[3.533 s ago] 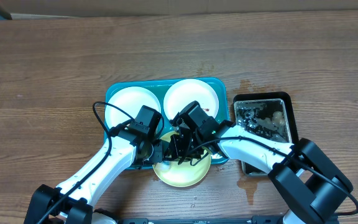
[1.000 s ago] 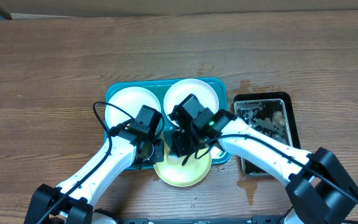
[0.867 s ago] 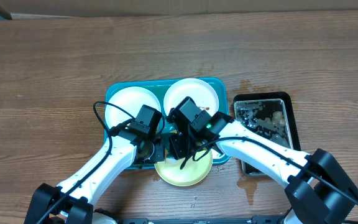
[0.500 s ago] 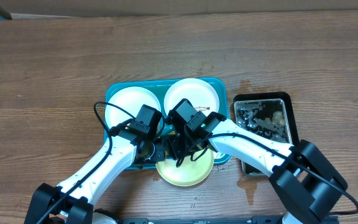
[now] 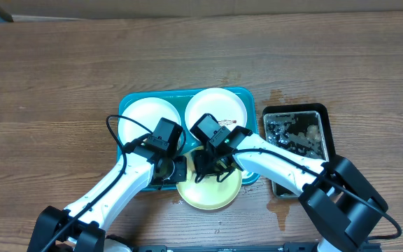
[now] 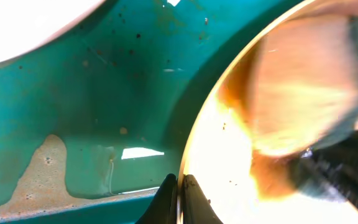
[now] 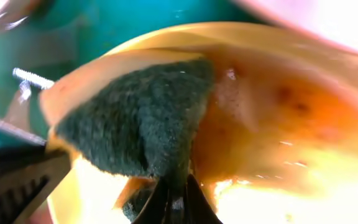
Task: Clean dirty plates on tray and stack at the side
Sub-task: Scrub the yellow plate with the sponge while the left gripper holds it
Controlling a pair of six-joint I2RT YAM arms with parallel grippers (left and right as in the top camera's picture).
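Early on, I'd say: nothing's stacked at the side yet. Left white plate (image 5: 144,117) & right white plate (image 5: 219,106) sit in the tray (image 5: 126,103). Yellow-green plate (image 5: 208,196) lies across its front rim, brown smear on it. Left hand (image 5: 177,169) pinches that plate's rim. Right hand (image 5: 206,168), just beside it over the plate, pinches a scrub sponge (image 7: 135,124) against the smear.

Teal tray (image 5: 182,95), two white plates (image 5: 145,116), yellow-green plate (image 5: 208,197), dark green sponge (image 7: 135,124)

Overhead top-down, wrists close, sharing plate (image 5: 208,194)
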